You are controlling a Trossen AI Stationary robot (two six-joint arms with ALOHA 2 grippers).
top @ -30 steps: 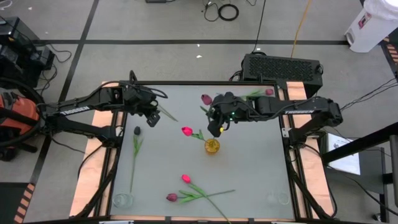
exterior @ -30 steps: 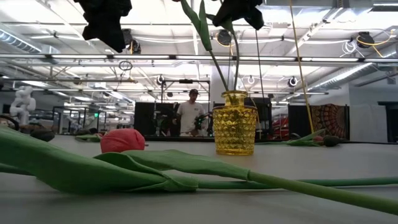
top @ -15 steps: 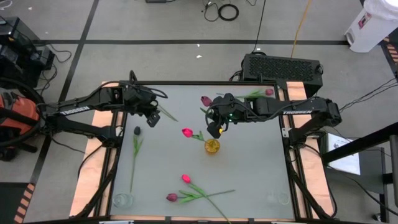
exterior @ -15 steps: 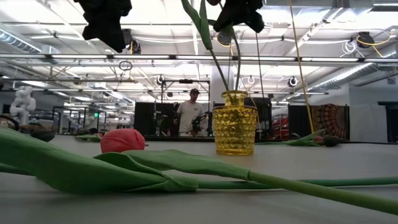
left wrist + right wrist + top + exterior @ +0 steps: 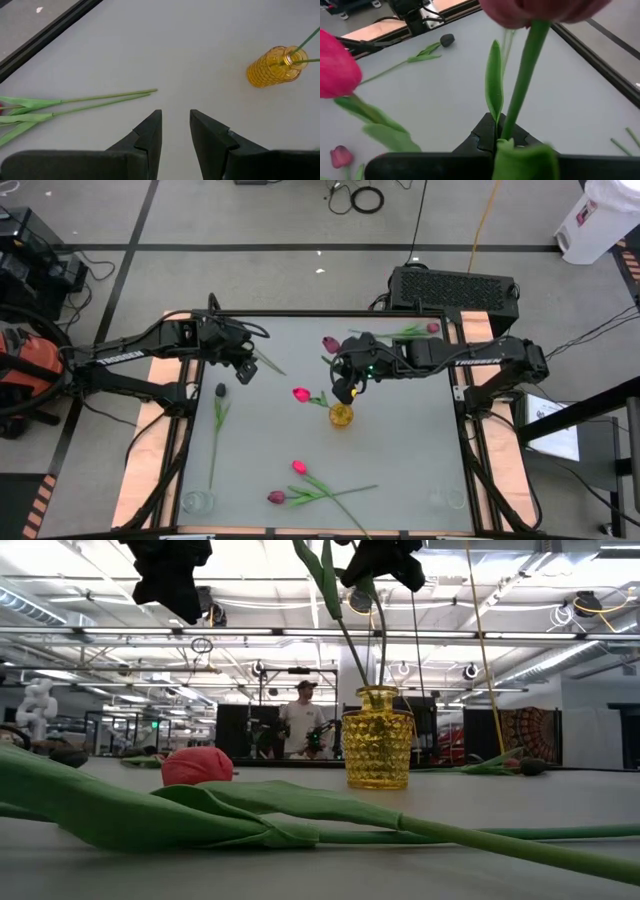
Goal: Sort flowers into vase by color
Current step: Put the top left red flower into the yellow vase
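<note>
A yellow vase (image 5: 341, 415) stands mid-table. A pink flower (image 5: 300, 392) stands in it and leans toward the table's left. My right gripper (image 5: 347, 391) hovers just above and beyond the vase, shut on the stem of a maroon flower (image 5: 331, 341). That stem runs down into the vase mouth (image 5: 377, 691). My left gripper (image 5: 175, 127) hangs open over the far left of the table with nothing between its fingers. A near-black flower (image 5: 220, 390) lies flat near it. My right gripper pinches the maroon flower's green stem (image 5: 509, 125) between its two shut fingers, somewhere along its middle. The fingers slant down from the table's right and lie across the stem. The head (image 5: 545, 10) sticks up beyond the fingers. The lower stem (image 5: 379, 640) hangs down into the vase.
Two flowers (image 5: 298, 467) (image 5: 277, 497) with long stems lie near the front edge. Another flower (image 5: 432, 328) lies at the far right corner. Clear glass vases (image 5: 197, 502) (image 5: 447, 498) stand at the two near corners. A person (image 5: 301, 720) stands in the room beyond the table.
</note>
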